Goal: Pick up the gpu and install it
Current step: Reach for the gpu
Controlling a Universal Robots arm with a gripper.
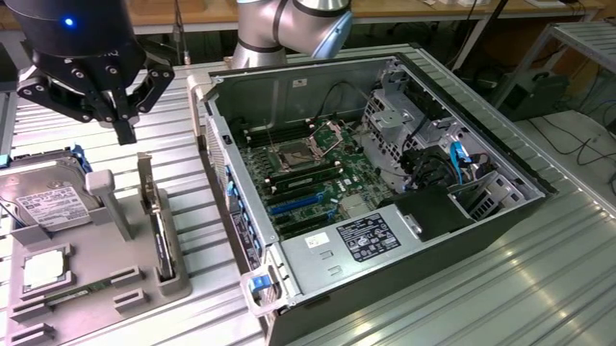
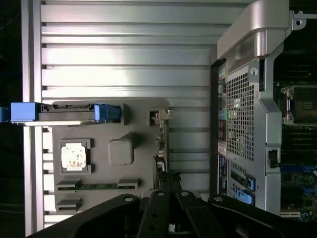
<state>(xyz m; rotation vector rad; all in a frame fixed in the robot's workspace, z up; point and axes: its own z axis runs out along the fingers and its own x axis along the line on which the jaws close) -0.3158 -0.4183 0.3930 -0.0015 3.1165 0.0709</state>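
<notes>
Hanging over the far end of the grey parts holder, the black hand has its two fingers pressed together into a single downward point, gripping nothing. The gpu stands on its long edge in a slot along the side of the holder nearest the computer case, a thin dark card with its silver bracket end closest to the hand. The fingertips hang above that bracket end, slightly toward the exterior view's left, and do not touch it. In the wrist view the card appears edge-on, with the closed fingers right over one end of it. On the same holder, toward the exterior view's left, a hard drive with a white label leans in a blue frame, a square processor chip lies flat in a recess, and a narrow green memory stick lies in a groove beside it. The case lies open on its side on the ribbed metal table, just beside the holder. Inside it are the green motherboard, blue expansion slots and a labelled power supply. The robot's grey arm rises behind the case.
</notes>
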